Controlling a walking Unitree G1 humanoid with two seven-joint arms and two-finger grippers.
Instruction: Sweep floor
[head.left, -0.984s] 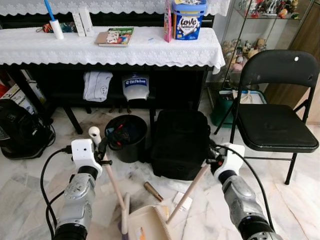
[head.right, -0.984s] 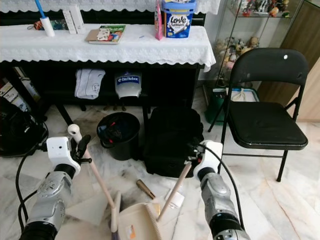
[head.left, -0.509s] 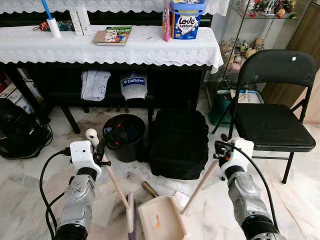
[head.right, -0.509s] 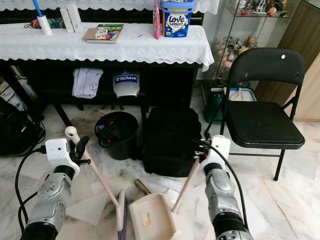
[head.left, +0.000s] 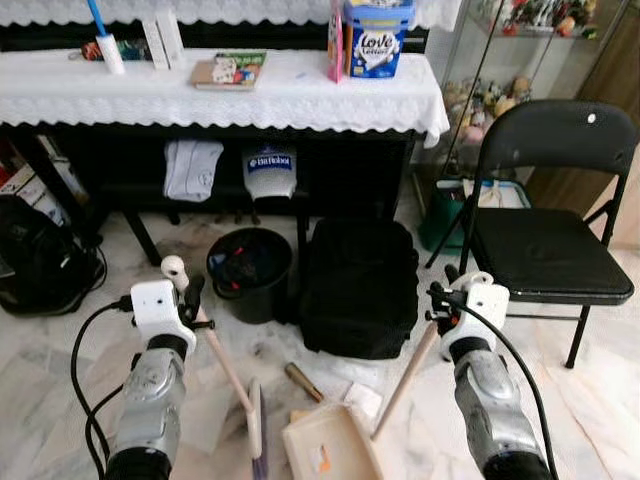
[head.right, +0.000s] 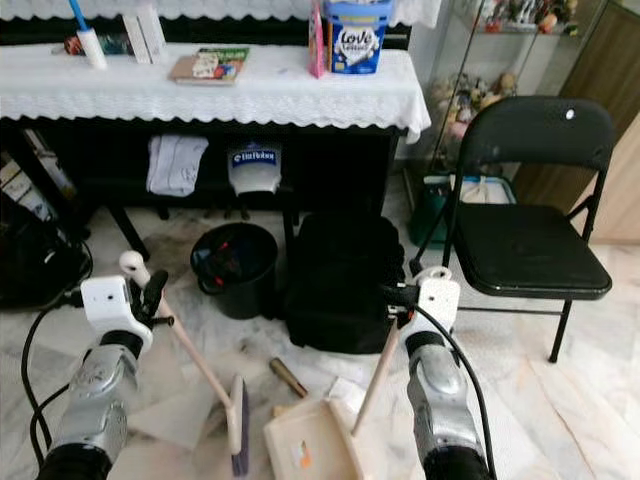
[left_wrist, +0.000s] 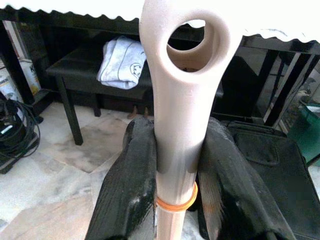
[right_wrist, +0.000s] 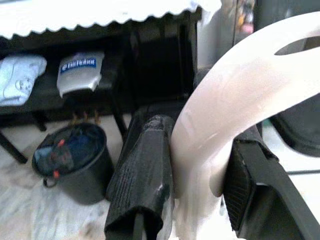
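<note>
Both silver arms reach forward and down over the marble floor (head.left: 60, 370). The left gripper (head.left: 190, 295) has its jaws clamped on the broom handle (head.left: 225, 365), just below its looped end. The right gripper (head.left: 440, 300) has its jaws clamped on the dustpan handle (head.left: 405, 375). The dustpan (head.left: 330, 450) lies on the floor beside the broom head (head.left: 255, 420).

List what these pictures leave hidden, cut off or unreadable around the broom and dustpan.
- Dustpan: its near end is cut off by the bottom edge of both eye views.
- Broom bristles: also cut off there.
- Bin contents: too dark and small to identify.
- Left hand: the bases of its fingers, gripping the broom handle, are cut off by the bottom edge of the wrist view.
- Right hand: blurred around the dustpan handle.
</note>
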